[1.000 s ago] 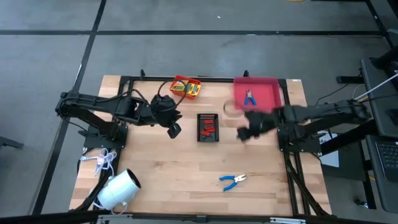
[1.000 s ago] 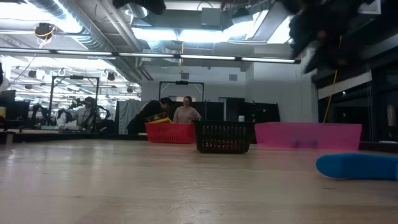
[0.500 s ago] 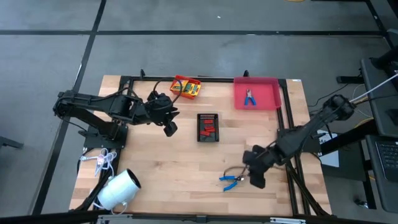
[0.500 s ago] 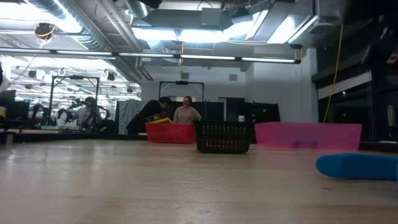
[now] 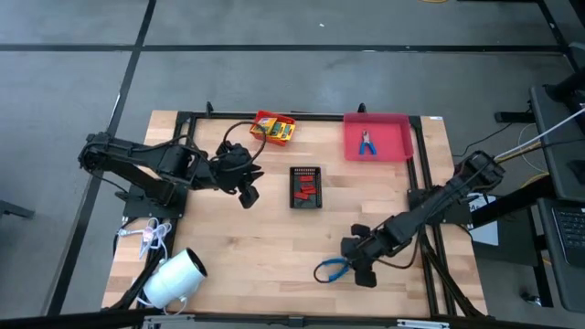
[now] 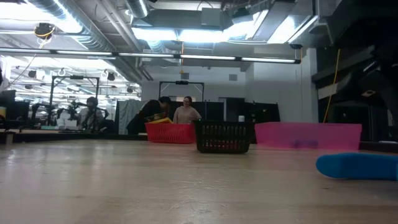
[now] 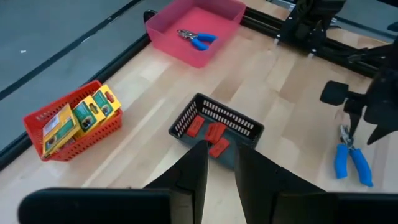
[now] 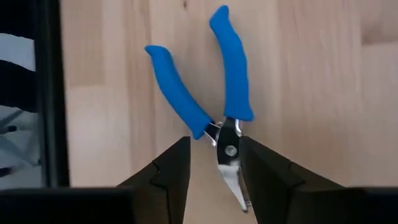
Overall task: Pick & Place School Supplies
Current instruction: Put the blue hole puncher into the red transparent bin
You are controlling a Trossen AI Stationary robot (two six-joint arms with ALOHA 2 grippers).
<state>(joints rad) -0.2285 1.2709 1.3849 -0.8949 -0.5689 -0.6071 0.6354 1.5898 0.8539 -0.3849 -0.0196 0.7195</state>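
Your right gripper (image 8: 214,163): lowered over blue-handled pliers (image 8: 211,93) on table, near side of black basket (image 5: 306,186); fingers spread astride pivot, nothing clamped. Left gripper (image 5: 247,194): beside basket, fingers slightly parted, holding nothing.

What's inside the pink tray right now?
One pair of small blue-handled pliers lies in the shallow pink plastic tray. The overhead and left wrist views show nothing else inside; its floor is uncovered.

**Four Cameras, One Table**

High view looks straight down on the whole light wooden table (image 5: 274,238). Low view skims its surface toward the room. Left wrist view looks obliquely across it; right wrist view hangs close above blue-handled metal pliers (image 8: 214,93) (also visible from overhead (image 5: 331,270)).
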